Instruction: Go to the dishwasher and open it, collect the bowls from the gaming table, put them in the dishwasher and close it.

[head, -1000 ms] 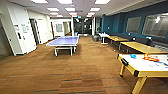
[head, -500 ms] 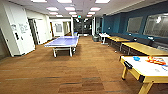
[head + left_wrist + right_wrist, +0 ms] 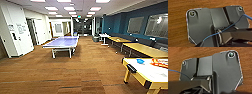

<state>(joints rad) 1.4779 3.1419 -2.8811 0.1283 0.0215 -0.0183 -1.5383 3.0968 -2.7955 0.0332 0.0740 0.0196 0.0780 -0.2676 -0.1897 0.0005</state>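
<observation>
Room: a long open hall with a brown wood-look floor [image 3: 75, 72], white ceiling panels with lit lights, and a dark teal wall on the right.
Gaming table: white tabletop with a yellow edge and yellow legs [image 3: 150, 72], in the lower right corner of the head view, close to the robot.
Bowl: one bright blue round bowl [image 3: 140, 61] sits on that tabletop near its far end.
Board game: an orange and red item [image 3: 160, 63] lies on the same tabletop, just beside the blue bowl, toward the right edge of the view.
Ping-pong table: blue top on white legs [image 3: 62, 42], in the middle distance, left of centre.
Yellow-topped tables: a row along the right wall [image 3: 145, 49], beyond the gaming table.
Left side: a white wall with doors and posted notices [image 3: 17, 30].
Left fingers: cannot tell how far open; the left wrist view gives the robot's dark plate over the floor.
Right fingers: cannot tell either; the right wrist view gives the same plate and floor.
</observation>
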